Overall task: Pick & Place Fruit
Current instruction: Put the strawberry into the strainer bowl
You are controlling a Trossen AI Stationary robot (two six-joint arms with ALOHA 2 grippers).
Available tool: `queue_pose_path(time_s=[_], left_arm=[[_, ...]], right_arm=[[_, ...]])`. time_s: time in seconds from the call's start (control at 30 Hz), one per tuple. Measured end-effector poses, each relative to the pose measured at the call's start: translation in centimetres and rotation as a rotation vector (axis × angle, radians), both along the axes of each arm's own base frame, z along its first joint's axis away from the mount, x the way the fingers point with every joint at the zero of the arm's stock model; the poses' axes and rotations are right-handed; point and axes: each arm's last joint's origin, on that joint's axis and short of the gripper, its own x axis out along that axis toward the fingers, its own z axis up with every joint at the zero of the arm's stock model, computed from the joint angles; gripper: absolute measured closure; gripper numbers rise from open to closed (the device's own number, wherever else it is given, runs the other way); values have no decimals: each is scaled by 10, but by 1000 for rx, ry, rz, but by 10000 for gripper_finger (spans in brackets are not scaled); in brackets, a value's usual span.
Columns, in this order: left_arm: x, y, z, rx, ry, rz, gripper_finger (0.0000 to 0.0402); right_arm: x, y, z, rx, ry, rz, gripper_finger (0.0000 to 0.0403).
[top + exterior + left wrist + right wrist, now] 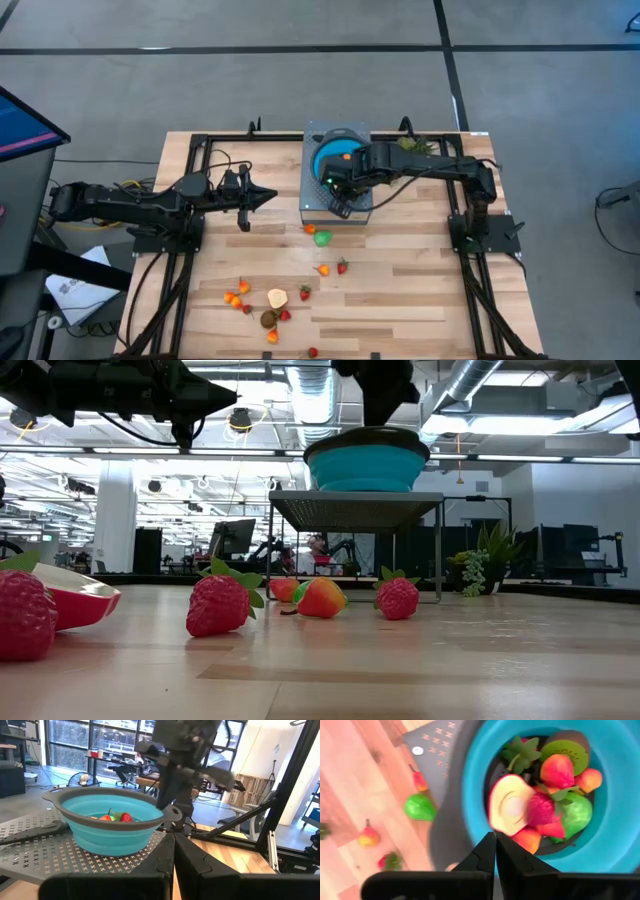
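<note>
Strawberries up front in the low view: three red plastic strawberries (222, 605) with green leaves sit on the pale wood-plank table (420, 660), a red-skinned apple slice (75, 600) beside them. More small toy fruit (268, 310) is scattered across the near half of the table, plus a green pear-like piece (322, 238) just off the raised grey perforated metal stand (312, 200). Round collapsible blue silicone bowl (615, 835) with a grey rim sits on that stand, already holding a kiwi half (566, 747), a pale apple slice (509, 805), strawberries and a green piece. Right gripper (495, 851) hangs directly over the bowl, fingers pressed together, nothing between them. Left gripper (174, 851) is parked above the table left of the stand, pointing at the bowl, also pinched closed and empty. Spiky green-leaved piece (415, 145) lies at the far edge, behind the right arm.
</note>
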Motion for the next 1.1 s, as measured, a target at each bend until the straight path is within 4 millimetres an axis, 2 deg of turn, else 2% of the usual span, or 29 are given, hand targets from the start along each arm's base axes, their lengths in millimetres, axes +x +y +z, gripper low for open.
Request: queue_pose_path(time_s=[0.53, 1.1], left_arm=[[0, 0, 0, 0, 1, 0, 400], [0, 0, 0, 0, 1, 0, 400]], right_arm=[[-27, 51, 36, 55, -183, -62, 402], [-35, 100, 37, 79, -254, -153, 402]])
